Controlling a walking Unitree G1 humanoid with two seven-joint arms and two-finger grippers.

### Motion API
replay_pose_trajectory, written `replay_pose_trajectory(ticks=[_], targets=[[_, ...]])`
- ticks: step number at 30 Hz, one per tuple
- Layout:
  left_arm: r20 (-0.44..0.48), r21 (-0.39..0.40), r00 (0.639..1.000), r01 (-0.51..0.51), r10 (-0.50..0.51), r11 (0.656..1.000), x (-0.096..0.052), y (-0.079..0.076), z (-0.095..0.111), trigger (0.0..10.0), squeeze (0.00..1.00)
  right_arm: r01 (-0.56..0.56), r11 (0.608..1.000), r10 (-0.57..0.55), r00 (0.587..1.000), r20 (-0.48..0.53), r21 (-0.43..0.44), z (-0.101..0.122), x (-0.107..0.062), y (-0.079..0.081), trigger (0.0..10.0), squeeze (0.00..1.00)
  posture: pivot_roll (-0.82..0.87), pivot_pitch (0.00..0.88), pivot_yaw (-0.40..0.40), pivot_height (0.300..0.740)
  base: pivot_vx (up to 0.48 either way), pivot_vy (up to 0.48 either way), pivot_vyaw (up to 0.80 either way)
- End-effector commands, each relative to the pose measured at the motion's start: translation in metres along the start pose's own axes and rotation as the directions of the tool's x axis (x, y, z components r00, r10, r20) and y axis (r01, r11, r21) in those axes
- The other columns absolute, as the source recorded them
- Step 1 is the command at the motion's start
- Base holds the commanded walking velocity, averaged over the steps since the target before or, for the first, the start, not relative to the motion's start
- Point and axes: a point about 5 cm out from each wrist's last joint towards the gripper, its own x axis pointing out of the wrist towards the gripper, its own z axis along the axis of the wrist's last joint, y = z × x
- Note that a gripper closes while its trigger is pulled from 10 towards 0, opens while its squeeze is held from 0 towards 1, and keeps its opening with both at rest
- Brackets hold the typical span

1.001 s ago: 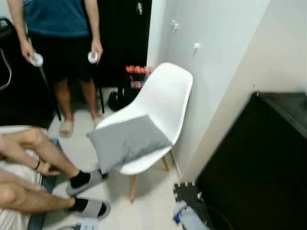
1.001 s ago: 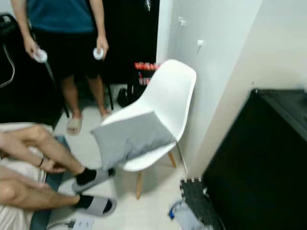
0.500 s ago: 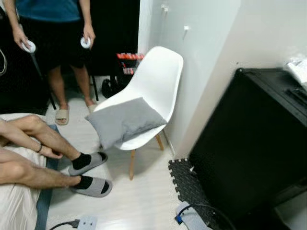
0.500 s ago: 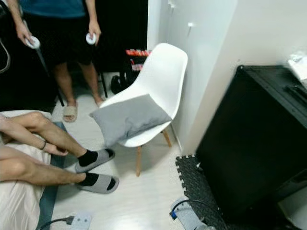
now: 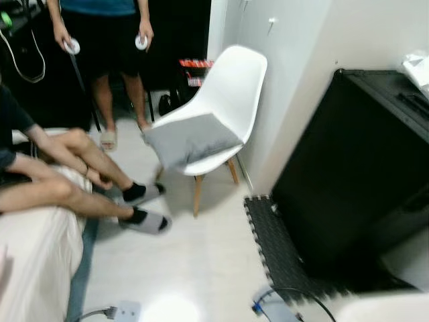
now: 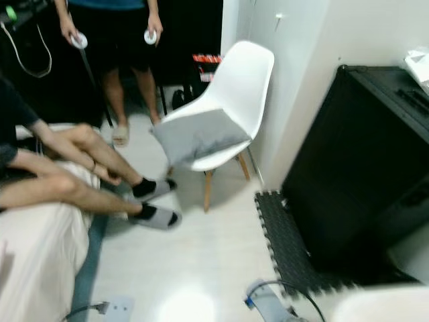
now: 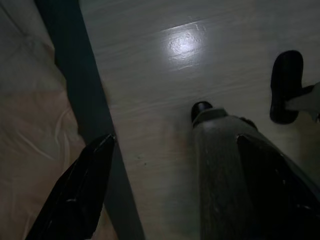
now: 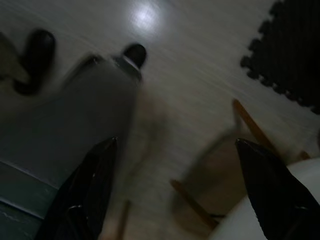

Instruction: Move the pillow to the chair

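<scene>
A grey pillow lies tilted on the seat of a white shell chair with wooden legs, by the white wall. In the left wrist view my left gripper hangs open over the pale floor beside a beige bed edge, nothing between its fingers. In the right wrist view my right gripper is open too, above the floor, with blurred wooden chair legs and a white seat edge close by. Both are well away from the pillow.
A person sits on the bed at the left, legs stretched toward the chair. Another person stands behind holding two controllers. A black cabinet fills the right, a black foam mat at its foot. Parts of my own arms, with cables, show above the floor.
The camera has pulled back and turned: chair and pillow now sit higher and smaller in view, more floor shows. The pillow stays on the chair seat.
</scene>
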Motion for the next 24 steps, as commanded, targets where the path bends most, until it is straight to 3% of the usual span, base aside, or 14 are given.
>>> replay_pose_trajectory(ticks=[1, 6, 13, 24], targets=[[-0.08, 0.0, 0.996, 0.029, -0.029, 1.0, -0.0045, -0.0084, -0.021, 10.0, 0.0, -0.017, 1.0, 0.018, 1.0, -0.025, 0.002, -0.0081, 0.0, 0.0043, 10.0, 0.0, 0.05, 0.079, -0.079, 0.734, -0.255, 0.0, 0.0], [-0.078, -0.001, 0.996, 0.03, -0.03, 1.0, -0.0045, -0.0089, -0.0205, 10.0, 0.0, -0.018, 1.0, 0.018, 1.0, -0.024, 0.003, -0.008, 0.0, 0.0043, 10.0, 0.0, 0.05, 0.078, -0.079, 0.734, -0.246, 0.0, 0.0], [-0.076, -0.011, 0.997, 0.03, -0.03, 1.0, -0.0043, -0.0098, -0.0196, 10.0, 0.0, -0.034, 0.999, 0.034, 0.999, -0.021, -0.011, -0.007, -0.0001, 0.0044, 10.0, 0.0, 0.05, 0.078, -0.08, 0.734, 0.0, 0.0, 0.0], [-0.073, -0.005, 0.997, 0.03, -0.03, 1.0, -0.0042, -0.0099, -0.019, 10.0, 0.0, -0.072, 0.997, 0.072, 0.997, -0.014, -0.008, -0.0058, 0.0006, 0.0093, 10.0, 0.0, 0.04, 0.078, -0.082, 0.734, 0.0, 0.0, 0.79]])
